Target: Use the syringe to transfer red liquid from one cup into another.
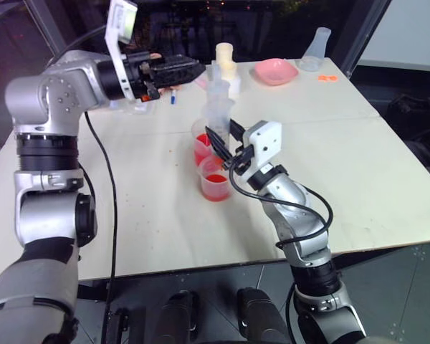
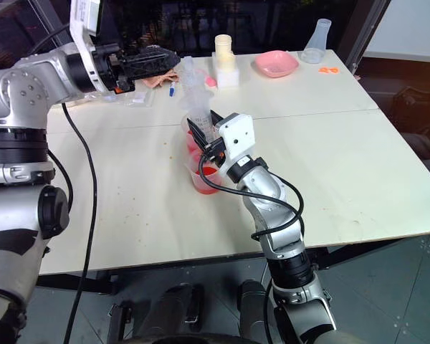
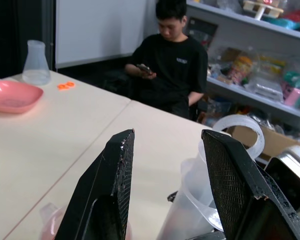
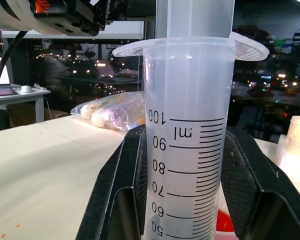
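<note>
syringe (image 4: 187, 125) between right fingers (image 4: 117, 195)

My right gripper (image 1: 218, 140) sits over the middle of the pale rectangular table (image 1: 358, 172), closed around the large clear plastic syringe (image 4: 187, 145), which stands upright between my fingers (image 4: 117, 195). The syringe rises above two clear plastic cups holding red liquid: the near cup (image 1: 215, 179) stands just in front of the far cup (image 1: 201, 147), touching or nearly so. My left gripper (image 1: 173, 70) hangs above the table's far left part, behind the cups and apart from the syringe, jaws spread. Behind the syringe stands a cream plastic bottle (image 1: 225, 59). To its right lies a shallow pink bowl (image 1: 276, 71), and further right, near the far corner, a clear conical flask (image 1: 316, 49).
</note>
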{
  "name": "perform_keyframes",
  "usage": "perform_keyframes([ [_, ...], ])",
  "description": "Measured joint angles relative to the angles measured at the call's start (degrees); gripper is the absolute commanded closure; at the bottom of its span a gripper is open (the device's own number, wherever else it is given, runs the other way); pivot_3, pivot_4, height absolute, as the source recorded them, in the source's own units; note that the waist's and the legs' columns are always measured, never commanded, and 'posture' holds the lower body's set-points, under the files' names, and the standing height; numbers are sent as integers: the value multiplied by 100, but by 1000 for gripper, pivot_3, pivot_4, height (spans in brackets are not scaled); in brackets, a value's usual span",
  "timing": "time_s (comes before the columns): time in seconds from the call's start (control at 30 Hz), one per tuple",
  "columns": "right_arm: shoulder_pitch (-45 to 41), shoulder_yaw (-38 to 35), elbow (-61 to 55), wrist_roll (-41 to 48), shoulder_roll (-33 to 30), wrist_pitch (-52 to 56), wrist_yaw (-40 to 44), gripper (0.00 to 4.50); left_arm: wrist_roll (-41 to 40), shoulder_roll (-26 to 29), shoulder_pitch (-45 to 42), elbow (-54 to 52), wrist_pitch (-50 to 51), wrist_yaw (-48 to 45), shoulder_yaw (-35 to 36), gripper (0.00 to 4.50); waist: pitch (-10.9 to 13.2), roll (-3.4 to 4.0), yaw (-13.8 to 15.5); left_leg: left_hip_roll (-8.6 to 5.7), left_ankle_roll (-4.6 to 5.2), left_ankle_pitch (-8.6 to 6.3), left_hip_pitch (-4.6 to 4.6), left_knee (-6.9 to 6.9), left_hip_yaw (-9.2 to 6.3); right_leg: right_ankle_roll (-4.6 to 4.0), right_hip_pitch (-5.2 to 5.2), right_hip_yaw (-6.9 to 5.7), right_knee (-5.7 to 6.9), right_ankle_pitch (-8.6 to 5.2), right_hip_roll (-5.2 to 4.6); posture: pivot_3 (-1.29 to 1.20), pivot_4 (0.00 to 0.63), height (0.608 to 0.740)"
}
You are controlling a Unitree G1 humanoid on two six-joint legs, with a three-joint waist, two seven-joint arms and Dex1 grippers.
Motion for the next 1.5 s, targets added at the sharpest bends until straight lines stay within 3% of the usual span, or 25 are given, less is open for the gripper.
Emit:
perform_keyframes([
  [0.8, 24, -6, 0, -1, -13, 45, -84, 3072, 35, -430, -258, 400, -286, -464, -364, 2248, 0, 0, 4, 0, 0, 0, 0, 1, 1, 0, 1, 0, -1, 0, 0, 0, 150, 740],
  [1.07, 55, -54, 39, -9, -32, 57, -114, 3072, 140, -506, -326, 579, -445, -606, -456, 4430, 0, 0, -4, 0, 1, 0, 0, 0, 1, 0, 0, 1, 0, 0, 1, 0, 150, 740],
  [1.5, 53, -70, 37, 34, -67, 169, -9, 3072, 284, -353, -189, 416, -451, -794, -597, 4470, 0, 0, 1, 0, 1, 0, 0, 1, 1, 0, 1, 1, -1, 0, 1, 0, 150, 740],
])
